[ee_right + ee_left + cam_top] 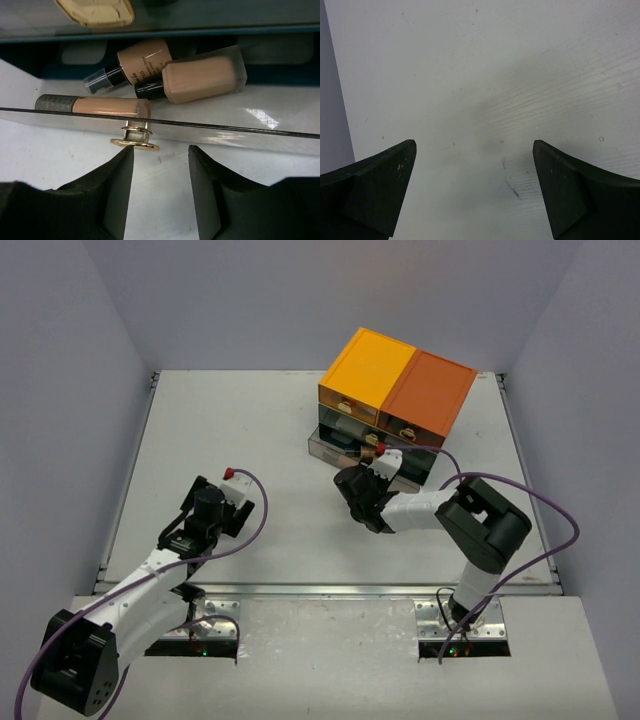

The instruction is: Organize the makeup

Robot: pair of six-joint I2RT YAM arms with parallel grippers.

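The makeup in view lies in the pulled-out clear bottom drawer [210, 131]: a beige tube with a grey cap [100, 105], a round beige bottle [142, 61] and a square beige bottle [202, 77]. My right gripper [161, 150] is open just in front of that drawer, with nothing between its fingers. Its left fingertip [126, 156] sits right under the drawer's gold knob [135, 141]. In the top view the right gripper [352, 492] is below the drawer chest [395, 390]. My left gripper [475, 145] hangs wide open over bare table, left of centre [203, 505].
A gold knob [97, 11] shows on the drawer above. The orange-topped chest stands at the back right, its lowest drawer [340, 448] drawn out toward me. White walls close in the table [250, 430] on three sides.
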